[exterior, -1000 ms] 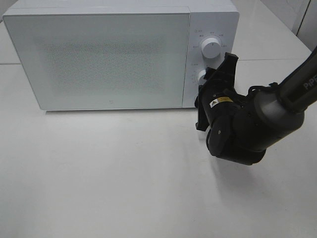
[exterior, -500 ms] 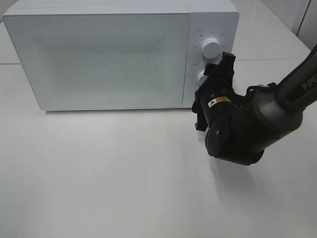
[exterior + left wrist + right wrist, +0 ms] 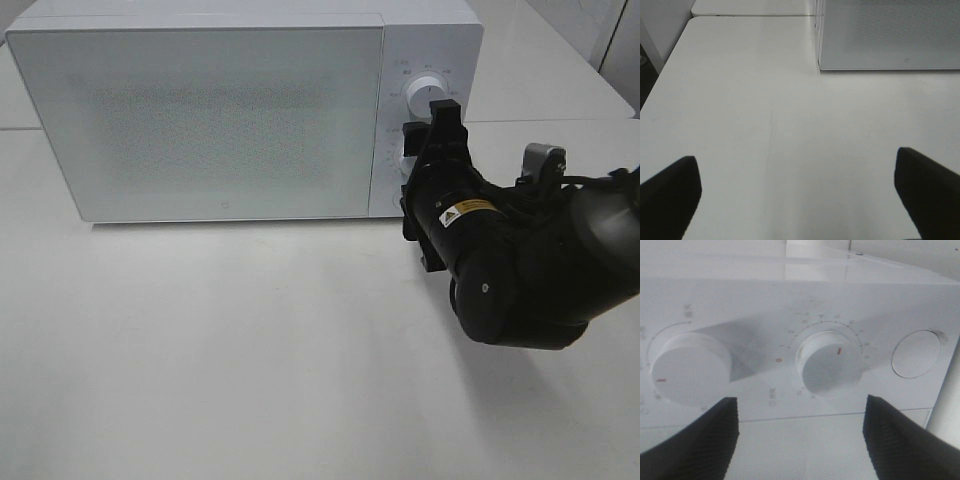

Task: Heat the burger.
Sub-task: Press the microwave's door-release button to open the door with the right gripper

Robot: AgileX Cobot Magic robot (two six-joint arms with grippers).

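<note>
Burger: not visible in any of the three views, so its place cannot be told. The white box-shaped microwave oven (image 3: 200, 110) stands at the back of the white bench (image 3: 250, 350), and its frosted, dot-patterned door is shut.

Right arm: the black right gripper (image 3: 430, 125) is raised in front of the oven's control panel, at the right end of the oven. In the right wrist view its two dark fingers (image 3: 695, 440) are spread apart and hold nothing. Between them lies the round white dial ringed by tick marks (image 3: 830, 365); the fingers are not seen to touch it. Beside that dial sit a second round white dial (image 3: 690, 372) and a flat round white button (image 3: 917, 354).

Left arm: the left gripper (image 3: 800, 200) appears only in the left wrist view. Its fingers are spread wide, empty, above bare bench in front of the oven's lower left corner.
</note>
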